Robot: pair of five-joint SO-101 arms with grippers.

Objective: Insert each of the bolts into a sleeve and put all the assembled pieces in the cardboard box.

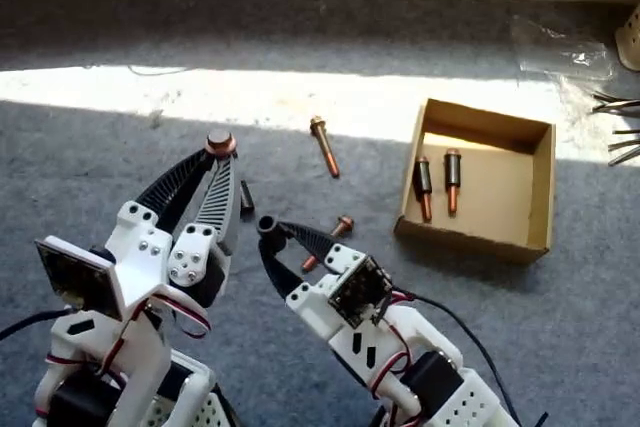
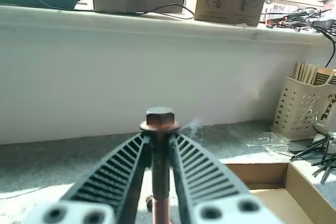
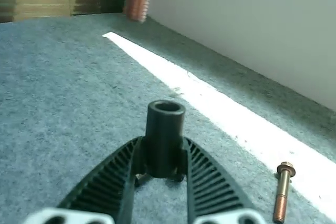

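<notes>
Bolts are in several places. One copper bolt (image 2: 159, 121) stands upright in the left tool (image 2: 160, 137), whose ribbed fingers are closed on the shank just under the flanged head. The right tool (image 3: 163, 148) is closed on a black sleeve (image 3: 166, 121), which also stands upright with its open bore facing up (the two tools are near each other in the high view, but this bolt and this sleeve are apart). A second sleeve (image 1: 246, 197) lies on the grey table (image 1: 120, 147) between the two tools. A loose bolt (image 1: 324, 147) lies farther out, at the edge of the sunlit strip, between the left tool and the cardboard box (image 1: 541, 187). Another bolt (image 1: 330, 242) lies just beside the right tool, partly hidden by its finger. The cardboard box sits open on the table on the right arm's side. Two assembled pieces (image 1: 423, 185) lie side by side on its floor, each with a black sleeve over a copper shank. A pale basket (image 2: 307, 111) with sticks stands beyond the box, by the wall.
</notes>
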